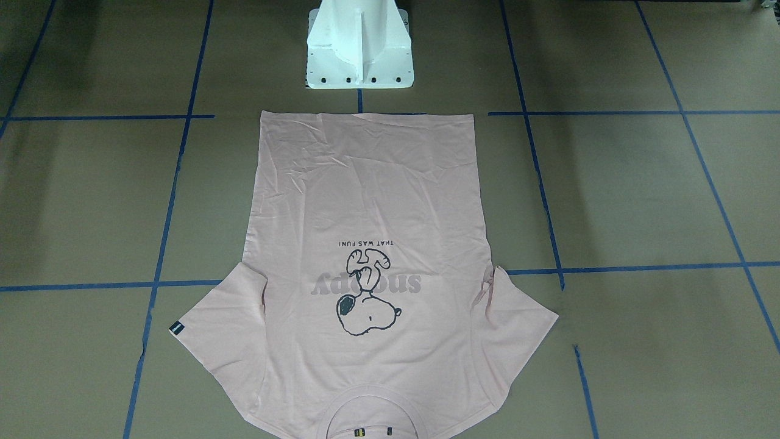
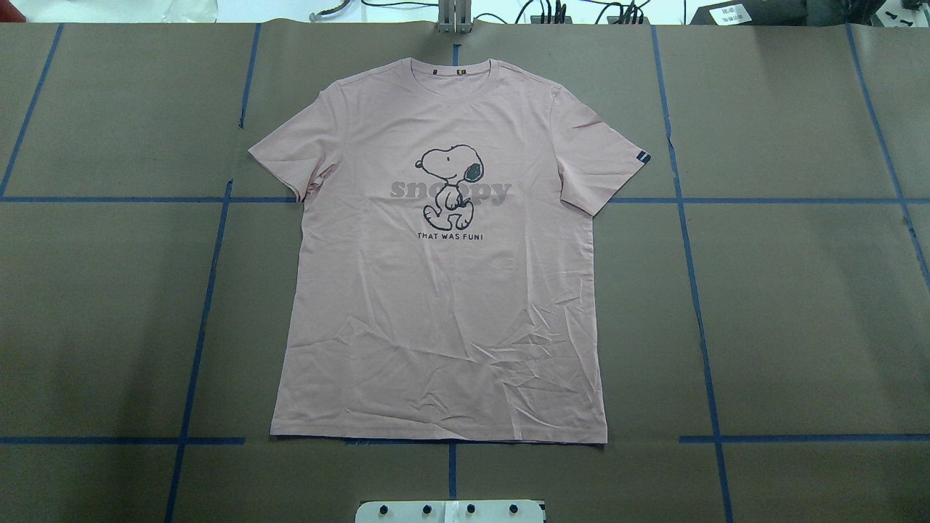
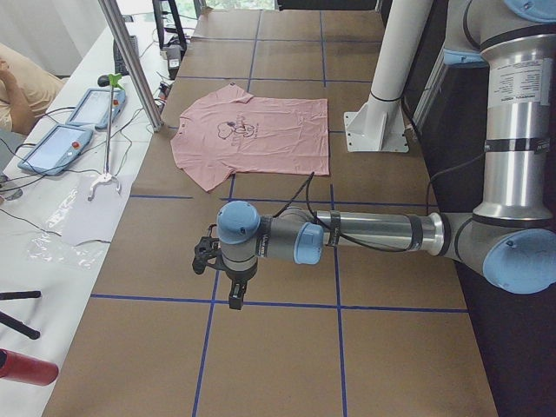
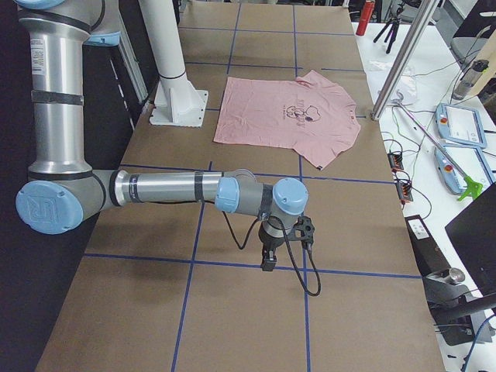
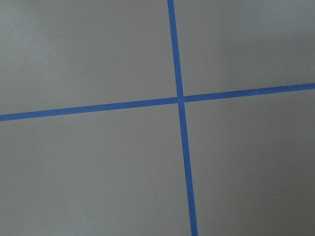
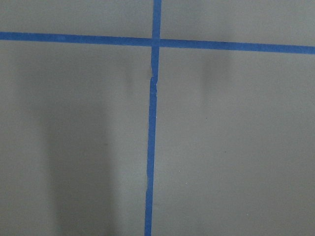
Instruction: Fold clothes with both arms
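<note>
The pale pink T-shirt (image 2: 443,312) lies flat and spread out, print up, in the middle of the brown table, collar at the far side. It also shows in the front view (image 1: 372,183), with its black sleeve tag (image 1: 176,328). My left arm's gripper (image 3: 234,300) hangs over bare table far from the shirt, seen only in the left side view. My right arm's gripper (image 4: 267,262) hangs likewise over bare table in the right side view. I cannot tell whether either is open or shut. Both wrist views show only table and blue tape.
The white pedestal base (image 1: 359,46) stands just behind the shirt's hem. Blue tape lines (image 2: 690,290) cross the brown table. A metal pole (image 3: 130,61) and tablets (image 3: 52,148) stand along the operators' edge, where a person sits.
</note>
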You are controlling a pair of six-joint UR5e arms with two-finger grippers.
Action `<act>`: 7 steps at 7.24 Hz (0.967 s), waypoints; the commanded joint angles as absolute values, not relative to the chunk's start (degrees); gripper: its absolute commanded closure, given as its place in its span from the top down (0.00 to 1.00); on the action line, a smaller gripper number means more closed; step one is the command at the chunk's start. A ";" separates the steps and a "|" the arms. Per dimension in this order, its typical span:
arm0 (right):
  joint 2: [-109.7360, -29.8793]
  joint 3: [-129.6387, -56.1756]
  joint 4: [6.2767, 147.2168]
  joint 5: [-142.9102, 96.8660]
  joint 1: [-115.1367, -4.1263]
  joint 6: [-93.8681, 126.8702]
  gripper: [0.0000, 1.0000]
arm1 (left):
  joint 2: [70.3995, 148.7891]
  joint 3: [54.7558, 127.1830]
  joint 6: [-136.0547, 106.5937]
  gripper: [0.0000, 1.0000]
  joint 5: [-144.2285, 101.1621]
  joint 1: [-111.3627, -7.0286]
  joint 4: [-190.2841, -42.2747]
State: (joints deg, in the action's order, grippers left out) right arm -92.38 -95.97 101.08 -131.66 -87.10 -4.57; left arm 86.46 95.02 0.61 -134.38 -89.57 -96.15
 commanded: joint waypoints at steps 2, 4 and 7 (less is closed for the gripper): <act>-92.37 -96.33 101.07 -131.75 -87.10 -4.57 1.00 | 86.49 95.19 0.62 1.00 -134.21 -89.56 -96.15; -90.98 -97.29 100.81 -132.01 -86.84 -4.40 1.00 | 86.14 98.16 0.62 1.00 -133.77 -89.47 -96.59; -90.09 -97.21 86.89 -131.75 -80.62 -4.39 1.00 | 86.66 99.14 0.35 1.00 -134.55 -89.03 -101.56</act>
